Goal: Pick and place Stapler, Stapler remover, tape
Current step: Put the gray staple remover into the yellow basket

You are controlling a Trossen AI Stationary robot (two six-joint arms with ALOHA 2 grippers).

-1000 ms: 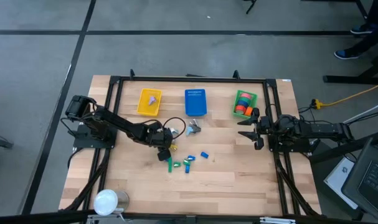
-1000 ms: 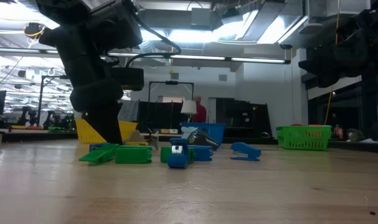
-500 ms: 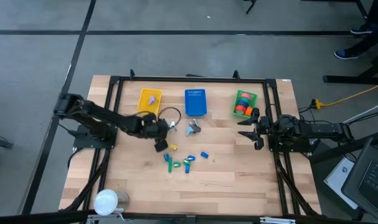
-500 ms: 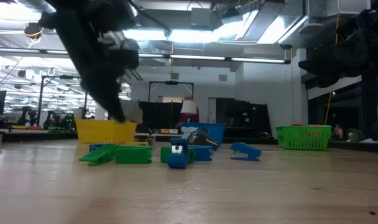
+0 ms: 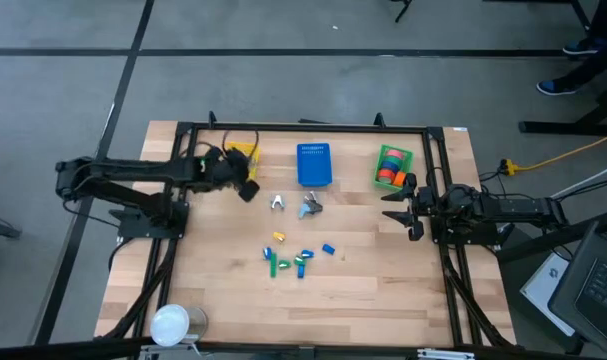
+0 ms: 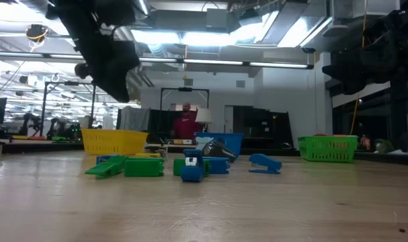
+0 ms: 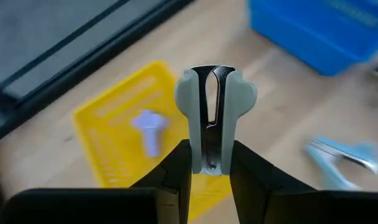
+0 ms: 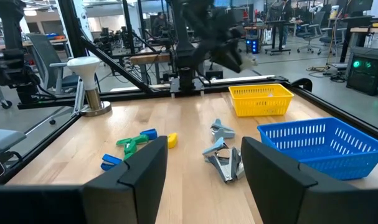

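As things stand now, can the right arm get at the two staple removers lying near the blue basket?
Probably yes: the right gripper is open and empty, and only bare table lies between it and the staple removers.

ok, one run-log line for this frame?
left gripper: shut on staple remover, above yellow basket | right gripper: open, idle near green basket | small staplers: mid-table

The pale wooden plank surface [image 5: 383,270] is showing a smooth, lightly satin grain. The grey plastic staple remover [image 7: 215,118] with its thin shiny metal core is looking matt in the matt black left pincer [image 7: 211,163]. The yellow plastic mesh basket [image 7: 123,143] is looking dull and ribbed, the blue plastic mesh basket [image 8: 322,144] is gleaming faintly, and the silvery metal staple removers [image 8: 223,155] are glinting.
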